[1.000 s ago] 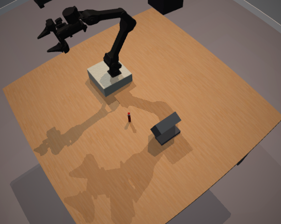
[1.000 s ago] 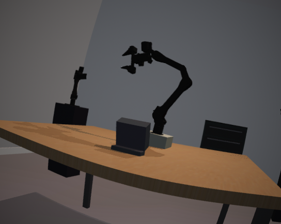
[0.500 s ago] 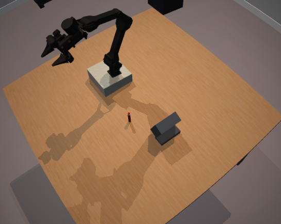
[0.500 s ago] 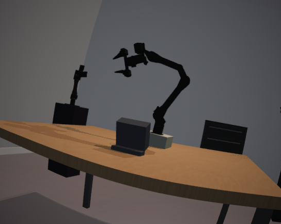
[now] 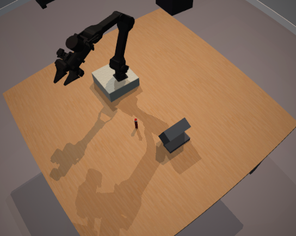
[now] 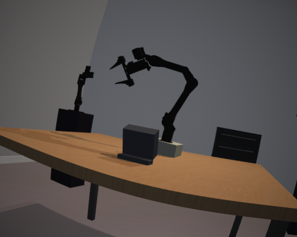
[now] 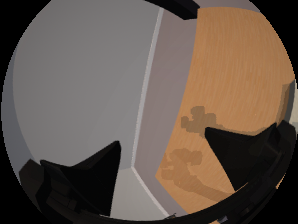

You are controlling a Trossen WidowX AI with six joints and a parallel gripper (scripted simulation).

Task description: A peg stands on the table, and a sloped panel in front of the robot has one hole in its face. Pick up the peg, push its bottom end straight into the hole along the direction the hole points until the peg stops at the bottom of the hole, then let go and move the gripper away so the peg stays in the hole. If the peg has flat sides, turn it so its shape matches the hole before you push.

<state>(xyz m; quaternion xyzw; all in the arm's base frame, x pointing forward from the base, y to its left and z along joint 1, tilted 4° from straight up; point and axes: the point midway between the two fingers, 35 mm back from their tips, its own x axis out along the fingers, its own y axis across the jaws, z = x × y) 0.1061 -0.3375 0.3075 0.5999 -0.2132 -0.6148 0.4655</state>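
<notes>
A small dark red peg (image 5: 136, 125) with a bright red top stands upright on the table (image 5: 222, 109) (image 6: 195, 175) in the top view. It does not show in the exterior view or in the wrist view. The dark grey sloped panel (image 5: 177, 131) (image 6: 140, 143) stands on a flat foot to the right of the peg in the top view. Its hole is not visible in any view. My gripper (image 5: 59, 83) (image 6: 112, 76) (image 7: 164, 139) is open and empty, high above the table, up and left of the peg in the top view, with its fingers spread wide.
The arm stands on a pale block (image 5: 102, 77) (image 6: 169, 148) behind the peg and panel. Arm shadows fall across the table. Other dark arms on stands and a dark slotted chair back (image 6: 236, 144) are beyond the table.
</notes>
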